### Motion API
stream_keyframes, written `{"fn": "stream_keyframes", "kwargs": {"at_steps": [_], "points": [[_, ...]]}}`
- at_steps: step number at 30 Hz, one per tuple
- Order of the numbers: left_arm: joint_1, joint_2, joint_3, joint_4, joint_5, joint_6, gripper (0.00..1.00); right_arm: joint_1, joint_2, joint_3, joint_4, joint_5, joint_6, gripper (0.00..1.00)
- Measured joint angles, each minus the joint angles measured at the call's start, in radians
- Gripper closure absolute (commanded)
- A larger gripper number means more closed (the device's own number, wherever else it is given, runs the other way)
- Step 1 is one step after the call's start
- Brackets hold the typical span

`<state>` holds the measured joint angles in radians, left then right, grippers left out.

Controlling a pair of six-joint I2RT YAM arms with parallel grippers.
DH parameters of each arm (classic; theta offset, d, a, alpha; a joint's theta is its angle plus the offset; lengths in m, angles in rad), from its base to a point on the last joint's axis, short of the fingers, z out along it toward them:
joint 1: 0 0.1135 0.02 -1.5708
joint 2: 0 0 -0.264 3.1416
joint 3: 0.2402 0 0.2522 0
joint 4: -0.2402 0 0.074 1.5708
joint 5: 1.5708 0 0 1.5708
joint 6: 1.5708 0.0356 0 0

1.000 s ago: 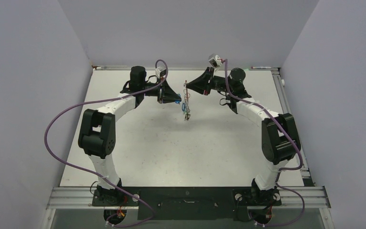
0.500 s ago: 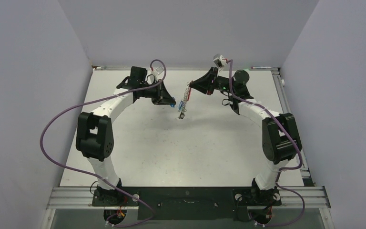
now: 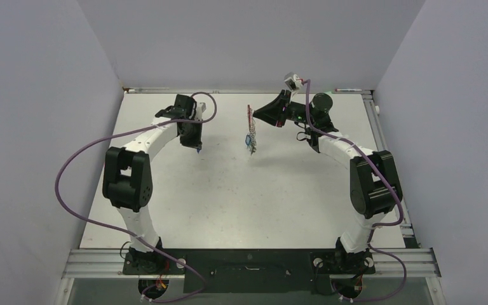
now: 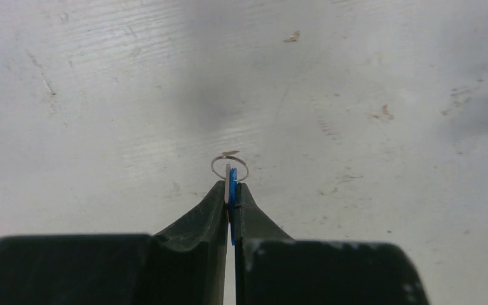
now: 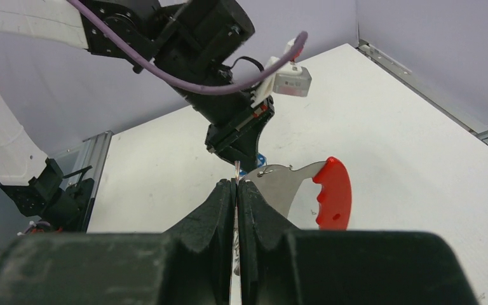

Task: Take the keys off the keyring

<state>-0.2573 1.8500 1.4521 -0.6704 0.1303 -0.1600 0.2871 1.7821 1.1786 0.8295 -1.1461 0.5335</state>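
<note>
From above, my right gripper (image 3: 255, 115) was pinched shut on the keyring (image 3: 250, 112) and held it up off the table (image 3: 229, 197). The red part was uppermost, and the rest of the keys (image 3: 251, 141) dangled in a short string beneath the keyring. My left gripper (image 3: 197, 148) stood well apart from the keyring, off to its left, pointing down at the table with a speck of blue at its tips.

In my left wrist view the jaws were clamped tight on a blue-tagged key (image 4: 232, 190). Its small split ring (image 4: 229, 166) poked out just past my fingertips. Only bare table lay beyond, and the keyring was out of that view.

In my right wrist view my fingers (image 5: 219, 206) were closed on the thin metal edge of the keyring, whose silvery plate and red grip (image 5: 333, 194) ran off to the right of them. The hanging keys were hidden below my own fingers. The left gripper showed beyond the keyring, nose down.

I judged that one key was off. The bunch's long axis hung downward from the keyring, on my left gripper's right. Only the left arm could go back for another key, and it was the farther one.
</note>
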Motion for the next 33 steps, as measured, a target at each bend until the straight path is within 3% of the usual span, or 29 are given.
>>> {"fn": "stream_keyframes", "kwargs": {"at_steps": [6, 13, 18, 22, 26, 30, 33], "points": [[0.005, 0.129, 0.043, -0.033, -0.116, 0.042, 0.90, 0.000, 0.000, -0.003, -0.003, -0.004, -0.001, 0.95], [0.017, 0.195, 0.079, -0.053, -0.155, 0.042, 0.81, 0.001, 0.000, -0.007, -0.035, -0.007, -0.027, 0.95], [0.025, 0.208, 0.102, -0.071, -0.145, 0.045, 0.57, 0.002, 0.000, -0.007, -0.048, -0.011, -0.035, 0.95], [0.044, 0.203, 0.105, -0.082, -0.073, 0.050, 0.41, 0.005, 0.000, -0.007, -0.081, -0.015, -0.066, 0.95], [0.072, 0.161, 0.106, -0.097, 0.039, 0.050, 0.36, 0.017, 0.000, -0.007, -0.160, -0.018, -0.130, 0.95], [0.098, 0.093, 0.149, -0.103, 0.159, 0.028, 0.15, 0.039, 0.000, -0.005, -0.259, -0.027, -0.211, 0.95], [0.106, 0.033, 0.173, -0.076, 0.255, -0.029, 0.12, 0.056, 0.000, 0.006, -0.352, -0.029, -0.283, 0.95]]}}
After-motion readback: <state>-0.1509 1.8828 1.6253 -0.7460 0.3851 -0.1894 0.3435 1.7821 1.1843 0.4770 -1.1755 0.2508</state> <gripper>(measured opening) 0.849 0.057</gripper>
